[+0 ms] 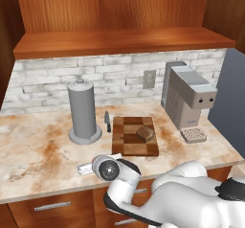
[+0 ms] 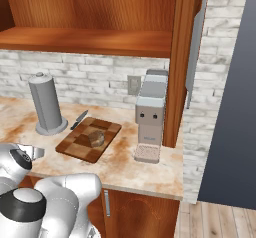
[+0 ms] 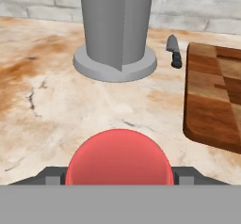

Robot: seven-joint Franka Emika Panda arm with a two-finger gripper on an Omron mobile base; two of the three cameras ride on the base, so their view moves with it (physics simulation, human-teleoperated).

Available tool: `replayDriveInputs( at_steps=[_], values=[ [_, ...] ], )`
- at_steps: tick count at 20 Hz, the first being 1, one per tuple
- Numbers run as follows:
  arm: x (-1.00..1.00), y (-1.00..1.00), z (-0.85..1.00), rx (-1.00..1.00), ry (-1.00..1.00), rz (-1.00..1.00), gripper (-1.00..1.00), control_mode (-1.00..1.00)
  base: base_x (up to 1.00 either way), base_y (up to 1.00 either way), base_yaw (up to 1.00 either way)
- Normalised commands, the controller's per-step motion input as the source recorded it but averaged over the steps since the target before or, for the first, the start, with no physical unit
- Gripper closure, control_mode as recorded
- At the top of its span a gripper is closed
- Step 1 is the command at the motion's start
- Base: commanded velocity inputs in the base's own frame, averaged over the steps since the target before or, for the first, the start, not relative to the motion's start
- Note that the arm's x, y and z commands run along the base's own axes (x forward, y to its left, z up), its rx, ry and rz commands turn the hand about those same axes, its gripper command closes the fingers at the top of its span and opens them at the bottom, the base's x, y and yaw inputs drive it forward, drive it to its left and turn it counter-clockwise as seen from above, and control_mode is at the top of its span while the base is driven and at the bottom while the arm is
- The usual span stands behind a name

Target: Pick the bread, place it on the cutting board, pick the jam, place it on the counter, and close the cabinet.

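Observation:
The jam (image 3: pixel 117 157) shows its round red lid between my two fingertips (image 3: pixel 52 175), and the gripper (image 3: pixel 117 177) is shut on it, low over the counter (image 1: pixel 33 145). From the base views the hand (image 1: pixel 86 167) (image 2: pixel 36 153) sits near the counter's front edge, left of the cutting board (image 1: pixel 130 148) (image 2: pixel 75 146) (image 3: pixel 212 105). The bread (image 1: pixel 145 133) (image 2: pixel 96 138) lies on that checkered board. The cabinet door (image 2: pixel 196 42) stands open at the right, beside its bare wooden shelf (image 1: pixel 119 42).
A grey paper towel holder (image 1: pixel 83 112) (image 2: pixel 47 104) (image 3: pixel 115 25) stands straight ahead of the hand. A small knife (image 1: pixel 107 120) (image 3: pixel 174 53) lies between it and the board. A grey coffee machine (image 1: pixel 189 97) (image 2: pixel 150 109) stands right of the board.

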Motion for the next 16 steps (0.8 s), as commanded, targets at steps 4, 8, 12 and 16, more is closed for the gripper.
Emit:
replayDriveInputs(
  at_steps=[4,8,12,16],
  values=[
    [0.21,0.02,-0.11,0.00,0.00,0.00,1.00,-1.00,0.00,0.00,0.00],
    [0.11,0.03,-0.13,0.00,0.00,0.00,1.00,-1.00,0.00,0.00,0.00],
    [0.01,0.00,-0.16,0.00,0.00,0.00,1.00,-1.00,0.00,0.00,0.00],
    [0.00,0.00,-0.11,0.00,0.00,0.00,1.00,-1.00,0.00,0.00,0.00]
  ],
)
